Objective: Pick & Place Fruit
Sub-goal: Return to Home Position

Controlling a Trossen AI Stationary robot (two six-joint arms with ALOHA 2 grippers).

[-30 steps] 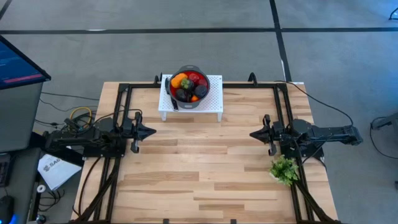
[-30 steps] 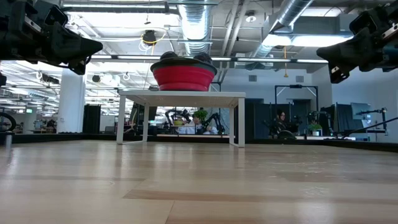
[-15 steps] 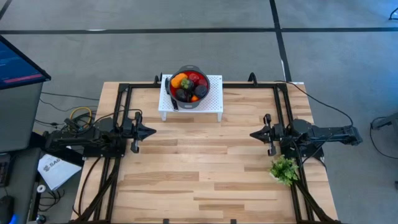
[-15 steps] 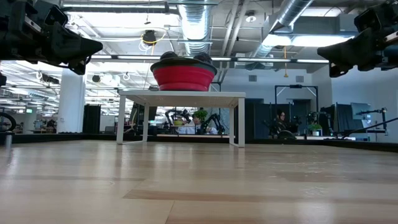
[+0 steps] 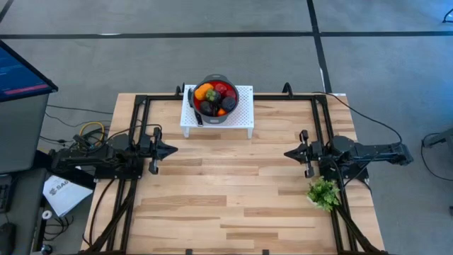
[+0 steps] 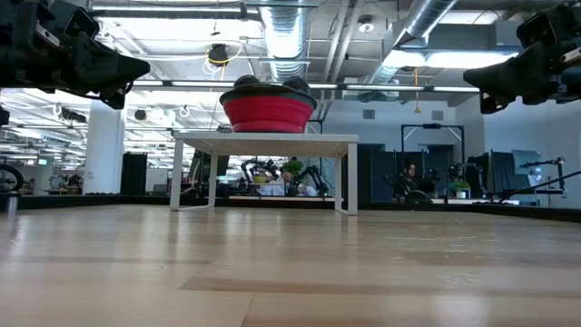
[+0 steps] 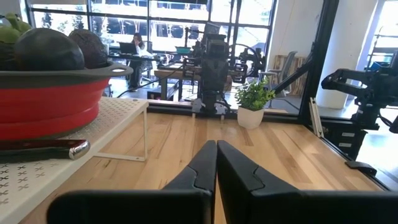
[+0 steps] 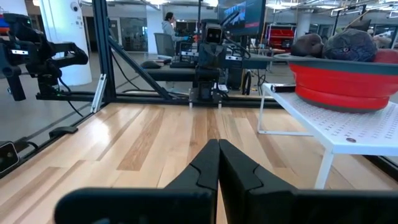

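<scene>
From above, the fruit (image 5: 214,98) shows orange, red and purple in the red bowl (image 6: 268,113) on the far white shelf (image 5: 244,117); the low view catches only dark tops. The wrist views show the left gripper (image 5: 173,149) and right gripper (image 5: 287,152), at the table's left and right, pressed together.

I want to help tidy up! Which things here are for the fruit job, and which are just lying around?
For the job: fruit, piled in the red strainer bowl on the white shelf; left gripper and right gripper, both shut, holding nothing.
Just lying about: black knife on the shelf beside the bowl; small potted plant near the right gripper.
</scene>
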